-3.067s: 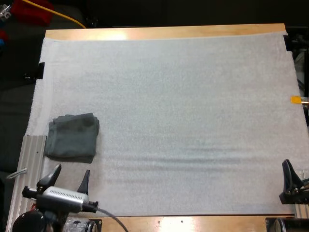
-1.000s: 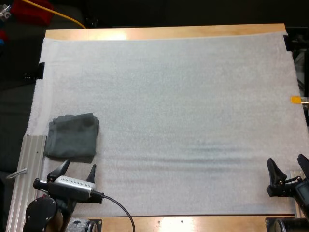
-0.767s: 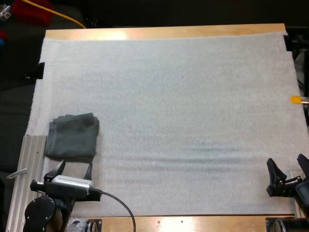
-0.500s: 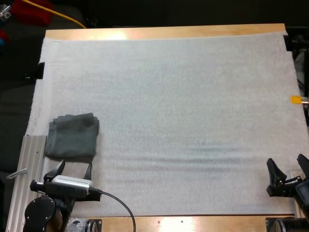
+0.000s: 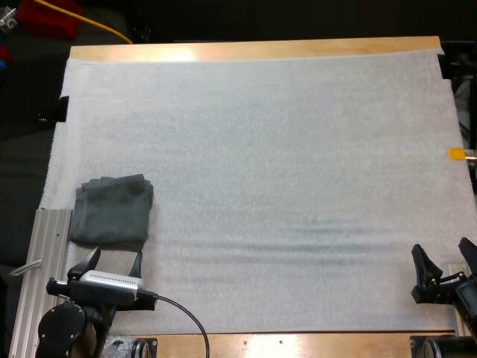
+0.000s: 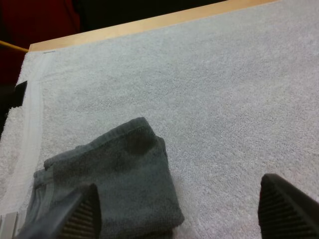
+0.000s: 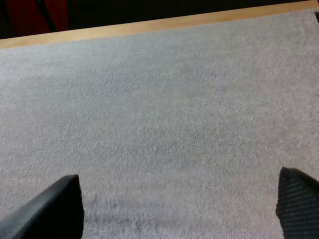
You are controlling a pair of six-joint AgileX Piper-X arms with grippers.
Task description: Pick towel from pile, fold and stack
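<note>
The folded towel [image 5: 112, 212], dark grey-green, lies on the white mat [image 5: 283, 149] in its near left part. It sits close to the mat's left edge and well apart from the far edge. In the left wrist view its layered hems show along its left side, and its far right corner is rounded. A ribbed metal rail [image 5: 49, 257] runs along the near left side of the table [image 5: 253, 50], just beside the towel's near left corner.

The left gripper [image 5: 116, 256] hangs just on the near side of the towel's near edge. Its jaws are open, the two black fingers standing apart and clear of the cloth. In the left wrist view one finger stands at the towel's near edge, and the other is over bare mat to the right of it.

The right gripper [image 5: 443, 249] is at the mat's near right corner. Its jaws are also open and grip nothing, with bare mat between the fingers.

From the towel's right edge, bare mat stretches to the right edge and up to the far edge, where a strip of wooden table shows. Some shallow wrinkles [image 5: 313, 237] cross the mat in its near middle, between the two grippers.
</note>
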